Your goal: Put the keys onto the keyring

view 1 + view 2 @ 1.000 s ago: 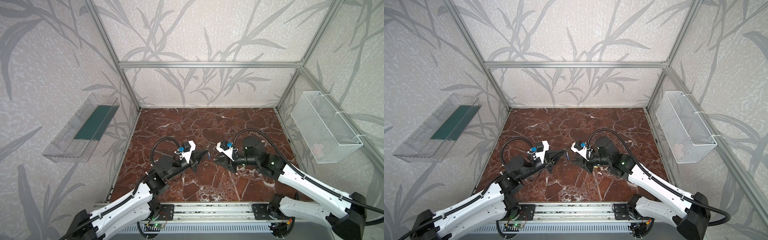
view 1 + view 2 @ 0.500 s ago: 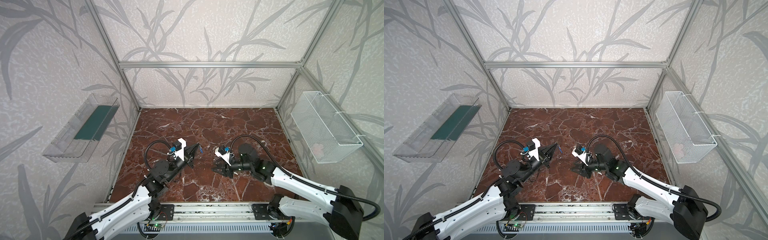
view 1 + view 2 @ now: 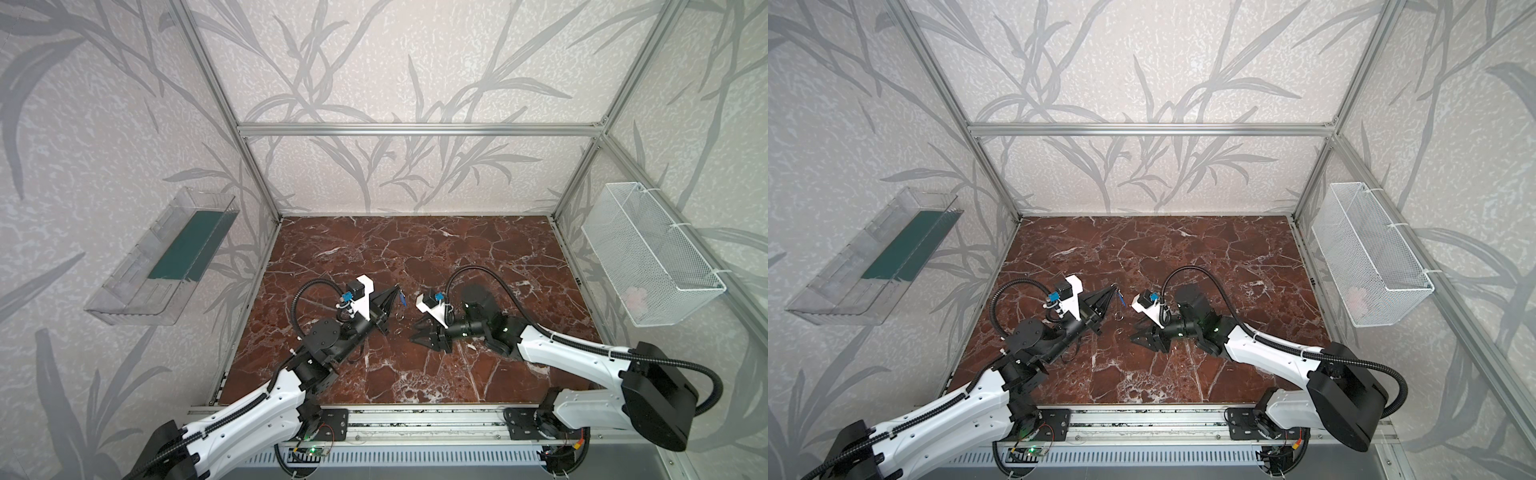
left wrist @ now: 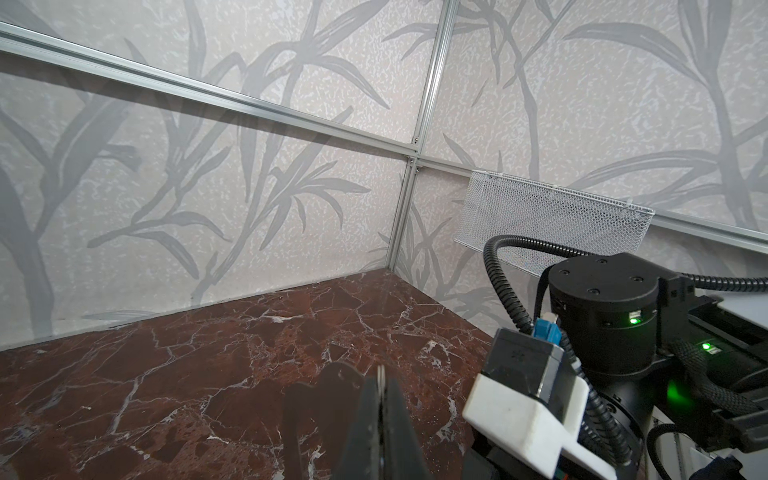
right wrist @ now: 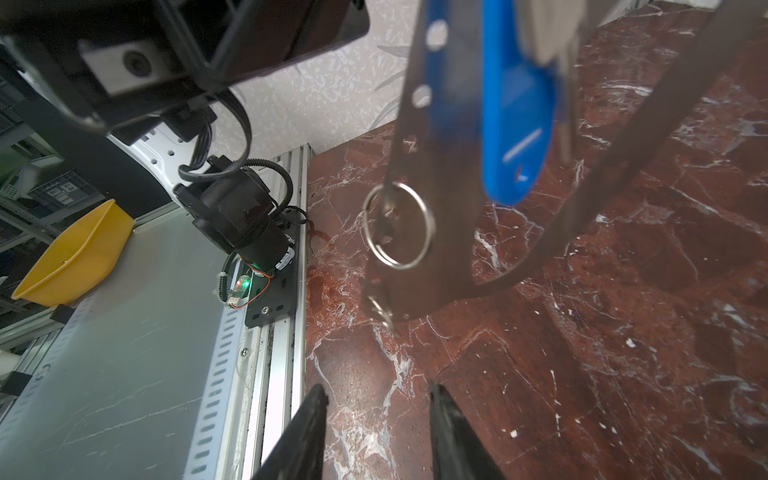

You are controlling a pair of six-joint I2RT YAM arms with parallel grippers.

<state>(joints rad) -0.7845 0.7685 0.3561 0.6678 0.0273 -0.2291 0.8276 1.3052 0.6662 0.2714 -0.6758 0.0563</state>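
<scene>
**Keyring pinched aloft by the left fingers, with the right fingers spread in front of it.**
Nearest the front edge of the surface, the right gripper sat low, its fingers spread apart with nothing between them. Just beyond, above the middle of the surface, the left gripper had its fingers pressed together on the thin edge of the keyring. The keyring hung down, clear of the marble. A split ring passed through one of its small holes. The blue key hung against the plate, but its attachment was too blurred to tell.
</scene>
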